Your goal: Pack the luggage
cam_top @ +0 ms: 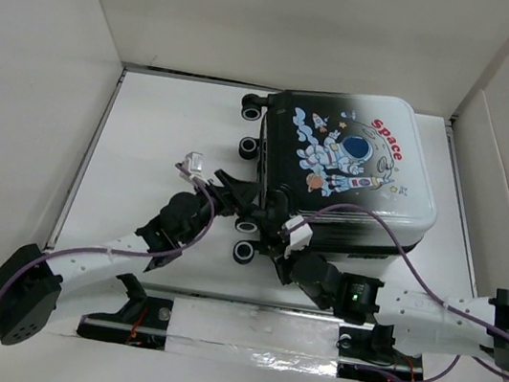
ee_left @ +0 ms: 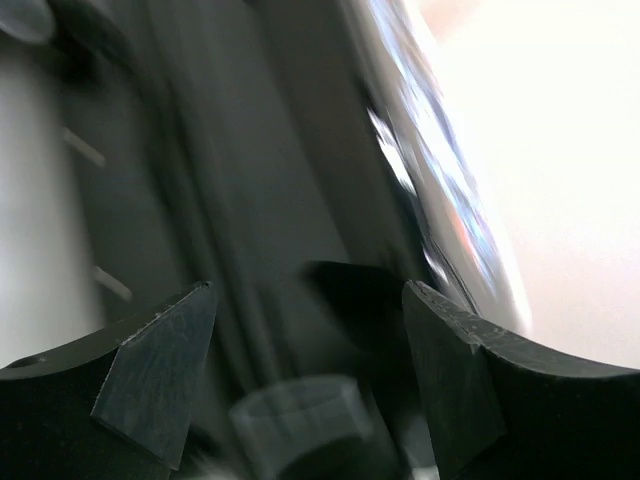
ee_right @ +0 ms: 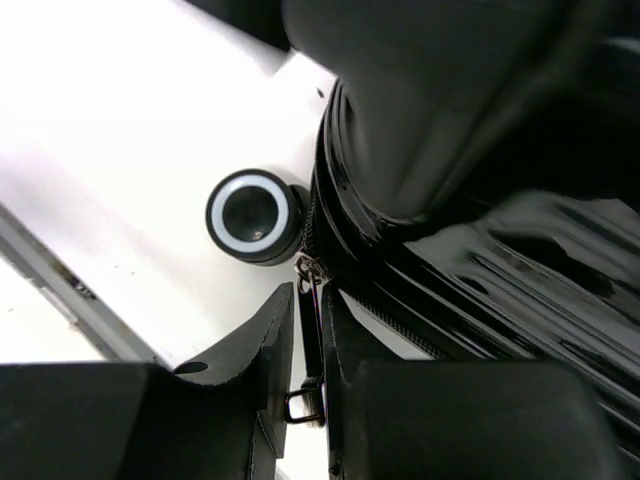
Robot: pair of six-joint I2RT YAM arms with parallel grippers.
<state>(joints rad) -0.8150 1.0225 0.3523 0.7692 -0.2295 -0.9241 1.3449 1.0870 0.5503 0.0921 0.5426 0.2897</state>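
The luggage [cam_top: 356,159] lies flat and closed at the back right of the white floor, astronaut print up, its black wheels [cam_top: 247,143] facing left. My left gripper [cam_top: 240,192] is at the wheel end and stands open. In the blurred left wrist view the left gripper [ee_left: 308,290] has the dark shell [ee_left: 250,200] in front of it and a wheel [ee_left: 295,420] low between the fingers. My right gripper [cam_top: 274,238] is at the near left corner. In the right wrist view the right gripper [ee_right: 310,300] is shut on the zipper pull [ee_right: 311,330], beside a wheel [ee_right: 253,215].
Tall white walls [cam_top: 41,70] enclose the floor on the left, back and right. A foil-taped strip [cam_top: 252,331] runs along the near edge between the arm bases. Purple cables [cam_top: 416,270] loop over the right arm and the suitcase's near edge.
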